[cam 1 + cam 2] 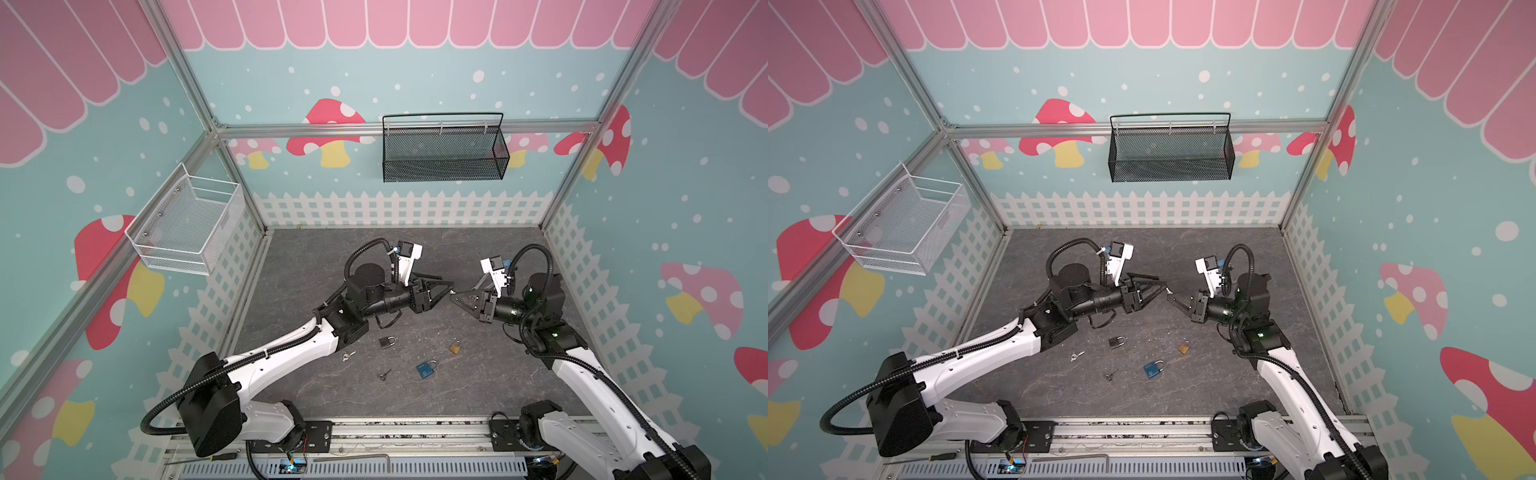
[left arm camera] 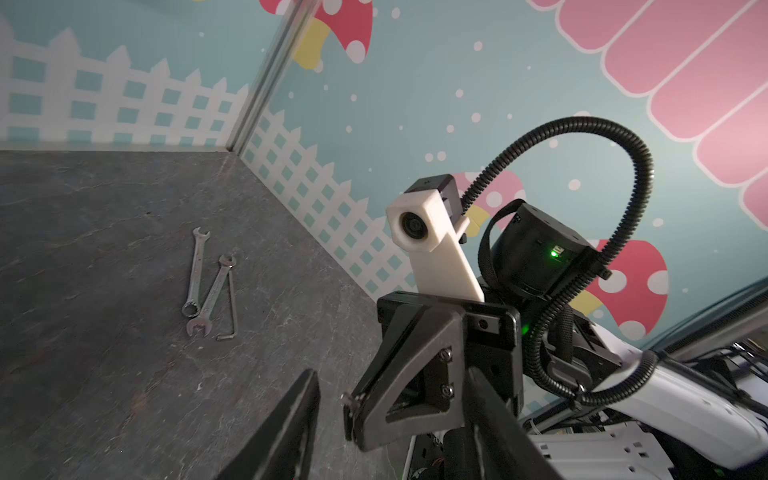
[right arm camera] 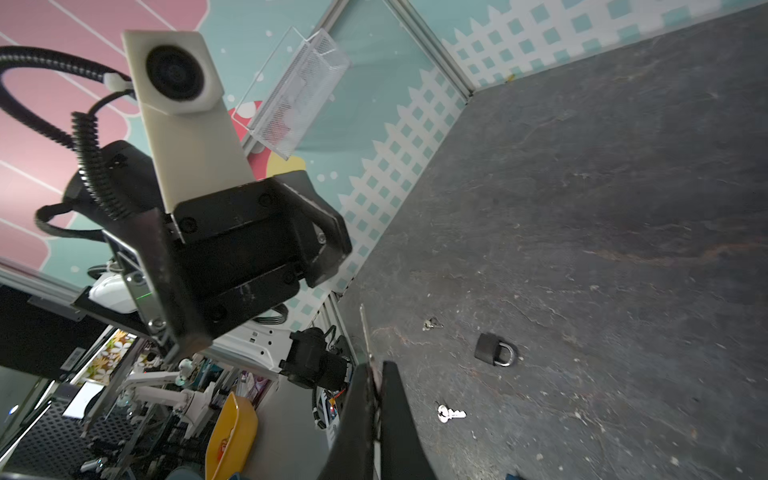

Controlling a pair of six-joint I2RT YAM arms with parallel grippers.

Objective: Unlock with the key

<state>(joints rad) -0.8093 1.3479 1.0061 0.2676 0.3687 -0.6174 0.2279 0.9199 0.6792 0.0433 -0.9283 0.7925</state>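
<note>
Both arms are raised over the grey table (image 1: pixel 478 395), wrists facing each other near the middle. The left gripper (image 1: pixel 445 282) is open, its fingers (image 2: pixel 291 419) spread apart with nothing between the pads. The right gripper (image 1: pixel 454 296) is clamped shut on a key (image 3: pixel 365 332); in the right wrist view the thin metal blade sticks out from between the closed fingers. In the left wrist view the right gripper's tip sits between the left gripper's spread fingers, and in both top views the two tips are nearly touching. Whether the left fingers touch the key I cannot tell. Three padlocks lie on the table in front of the grippers, all apart from each other: a black padlock (image 1: pixel 387 341), a brass padlock (image 1: pixel 455 347) and a blue padlock (image 1: pixel 427 369). A silver loose key (image 1: pixel 348 355) lies left of the black padlock, and a darker loose key (image 1: pixel 384 375) lies left of the blue one. Two wrenches (image 2: pixel 199 274) and a hex key (image 2: pixel 230 307) lie on the table in the left wrist view.
</note>
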